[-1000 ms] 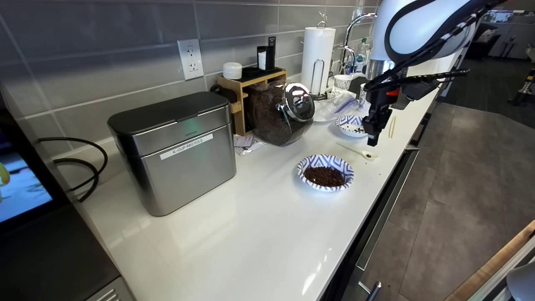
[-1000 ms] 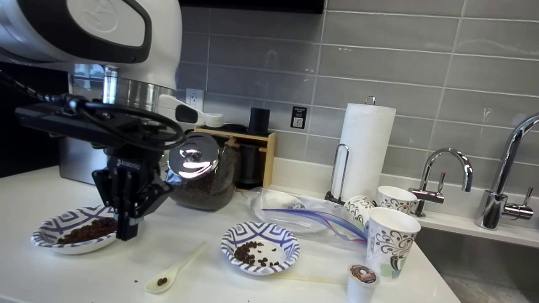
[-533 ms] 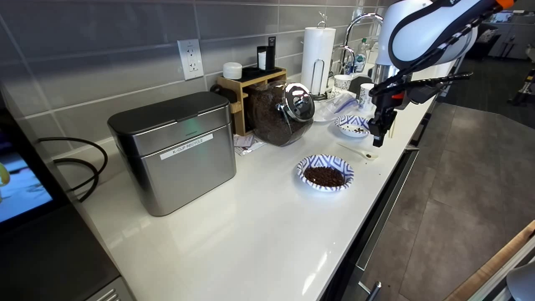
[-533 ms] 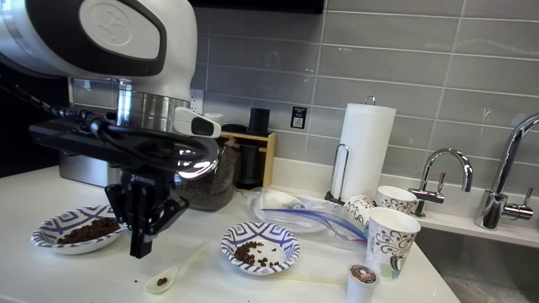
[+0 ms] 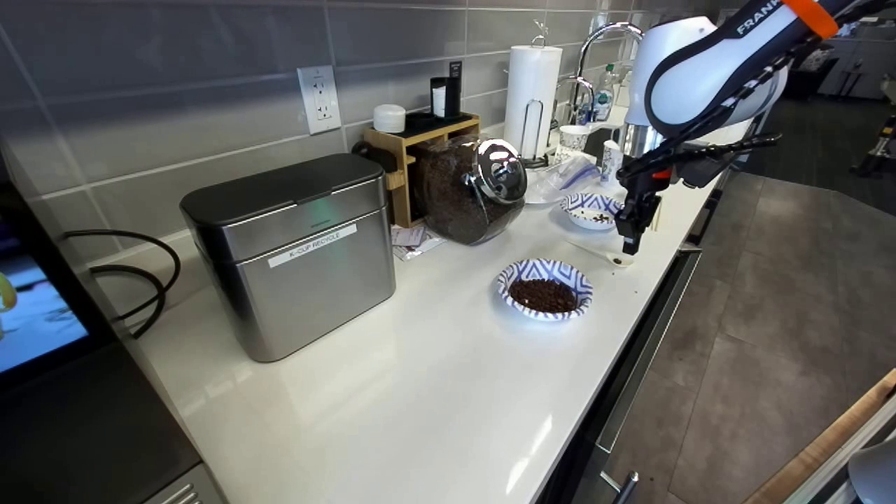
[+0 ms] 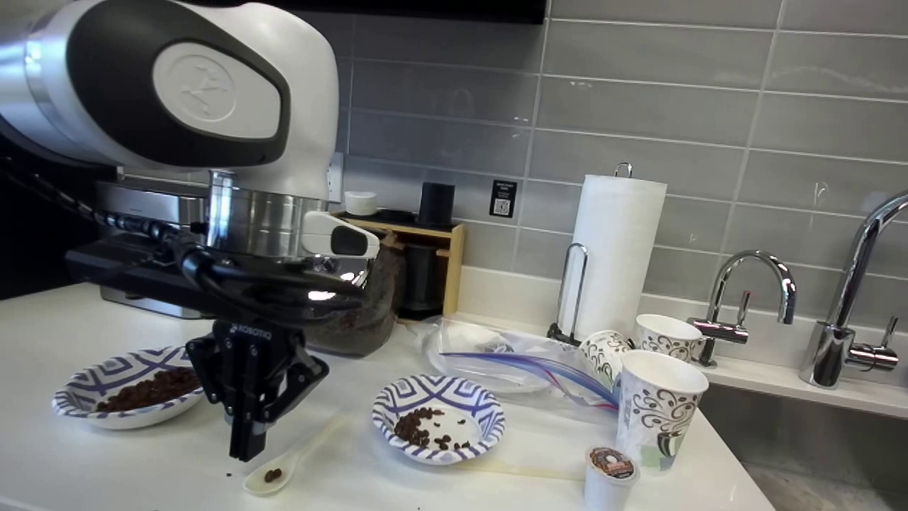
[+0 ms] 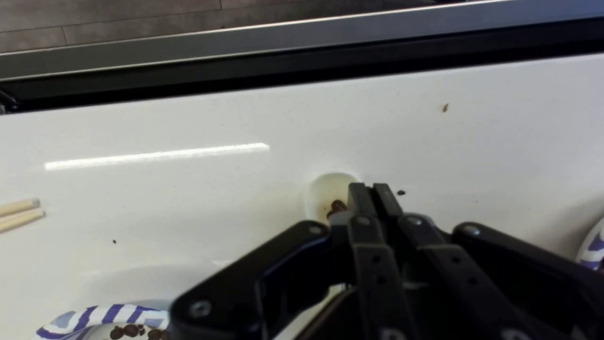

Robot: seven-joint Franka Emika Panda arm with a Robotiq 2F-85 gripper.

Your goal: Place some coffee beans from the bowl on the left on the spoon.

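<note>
Gripper (image 6: pixel 247 443): pointing down, its fingers (image 7: pixel 360 200) drawn together so that only a thin line parts the tips.
Where it hangs: at the head of the spoon (image 6: pixel 288 465); whether the tips touch it, I can't quite tell from here.
Spoon: cream, flat on the white counter (image 5: pixel 392 420), handle toward the tiled wall (image 6: pixel 638 57).
On the spoon: a couple of dark beans (image 6: pixel 272 475) in the head, just beside the fingers in the wrist view.
Left bowl (image 6: pixel 131 419): blue-and-white, with a broad heap of beans in it, apart from the gripper.
Other bowl (image 6: pixel 447 389): same pattern, a thin scatter of beans inside; the spoon lies between it and the left bowl.
Specks (image 7: pixel 401 192): dark, on the counter near the spoon.
Sticks (image 7: pixel 19 208): two, pale, side by side near the other bowl.
Jar (image 5: pixel 451 192): glass, leaning, chrome lid, dark contents, just beside the wooden shelf (image 6: pixel 455 273).
Bin (image 5: pixel 322 287): steel, black lid, lettered K-CUP RECYCLE.
Cups (image 6: pixel 656 419): patterned paper, the nearest upright, a pod (image 6: pixel 608 490) just beside it.
Bag (image 6: pixel 532 369): clear, blue seal, lying near the cups.
Roll (image 5: pixel 532 98): white paper, upright.
</note>
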